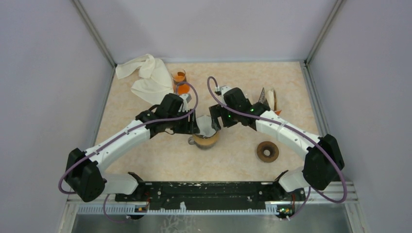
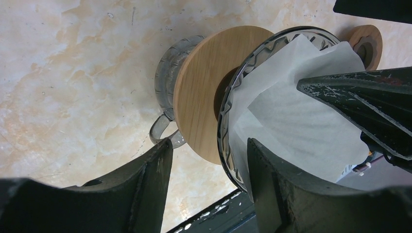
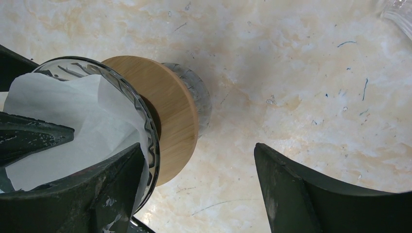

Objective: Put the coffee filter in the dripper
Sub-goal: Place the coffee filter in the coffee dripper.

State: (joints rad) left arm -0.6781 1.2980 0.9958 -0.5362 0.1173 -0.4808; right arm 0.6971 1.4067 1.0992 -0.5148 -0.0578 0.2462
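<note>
Mid-worktop, the dripper stands with the white coffee filter in it, the left gripper and right gripper flanking its rim. A white cloth fills the far-left corner; a brown ring lies toward the right edge

Filter lies in dripper, dripper on mug.
</note>
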